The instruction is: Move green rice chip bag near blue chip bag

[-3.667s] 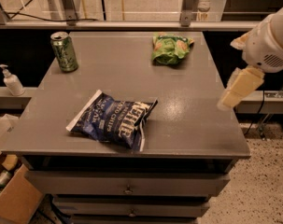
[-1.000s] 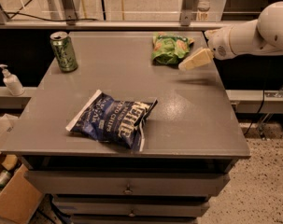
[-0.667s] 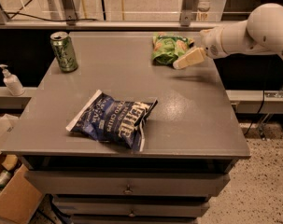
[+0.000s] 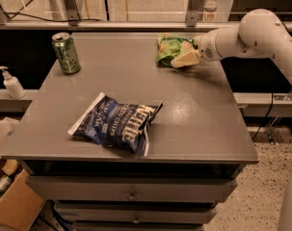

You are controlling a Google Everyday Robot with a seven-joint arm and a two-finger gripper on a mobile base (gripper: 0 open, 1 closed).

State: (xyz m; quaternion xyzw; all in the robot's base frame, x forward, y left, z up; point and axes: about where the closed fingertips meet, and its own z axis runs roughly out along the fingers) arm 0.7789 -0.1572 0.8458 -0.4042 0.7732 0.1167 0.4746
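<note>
Gripper (image 4: 185,59) sits at green bag's (image 4: 168,49) right edge, we judge for grasping; it is still well open; whether it is closing we cannot tell.

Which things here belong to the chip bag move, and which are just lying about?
Job:
- green rice chip bag, far right part of the tabletop
- blue Kettle chip bag, near the front edge
- gripper, at the green bag's right edge

Lying about:
- green drink can, far left corner
- white pump bottle and cardboard box, off to the left, lower down
</note>
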